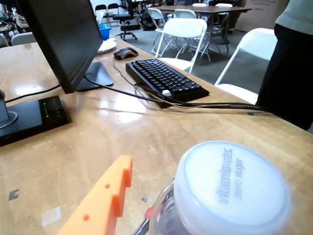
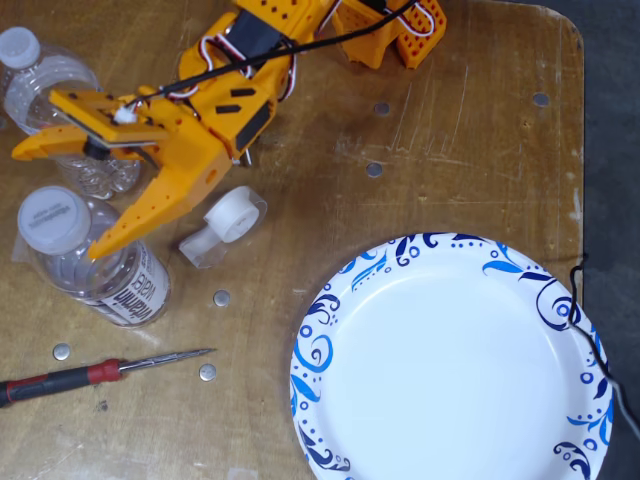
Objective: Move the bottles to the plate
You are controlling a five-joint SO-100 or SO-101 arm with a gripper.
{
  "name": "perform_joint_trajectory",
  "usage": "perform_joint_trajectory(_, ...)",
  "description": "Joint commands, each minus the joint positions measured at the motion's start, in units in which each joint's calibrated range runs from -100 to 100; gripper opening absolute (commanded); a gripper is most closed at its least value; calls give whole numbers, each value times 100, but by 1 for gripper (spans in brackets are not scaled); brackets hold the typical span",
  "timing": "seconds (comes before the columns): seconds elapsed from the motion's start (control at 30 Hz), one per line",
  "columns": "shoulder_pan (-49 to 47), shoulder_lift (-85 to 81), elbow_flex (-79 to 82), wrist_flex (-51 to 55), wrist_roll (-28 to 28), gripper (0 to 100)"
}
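orange two-finger gripper (image 2: 55,200) spread wide; clear plastic white-capped bottle (image 2: 95,260) upright just below lower fingertip, not yet between fingers.

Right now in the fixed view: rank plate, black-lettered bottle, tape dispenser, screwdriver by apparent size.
1. plate, far the largest.
2. black-lettered bottle and screwdriver: unsure. The screwdriver is longer but thin and cut off by the left edge, while the bottle covers more area.
3. tape dispenser, smallest.
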Motion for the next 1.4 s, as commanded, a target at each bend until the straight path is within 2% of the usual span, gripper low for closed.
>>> perform_joint_trajectory(0.0,66,40,-382,-102,-20,46)
perform_joint_trajectory(0.47,33,132,-409,-76,-57,45)
perform_joint_trajectory(0.77,33,807,-968,-111,-52,46)
perform_joint_trajectory(1.17,33,664,-932,-111,-62,45)
perform_joint_trajectory(1.23,44,697,-968,-111,-67,41)
perform_joint_trajectory(1.37,217,655,-1022,-111,-26,21)
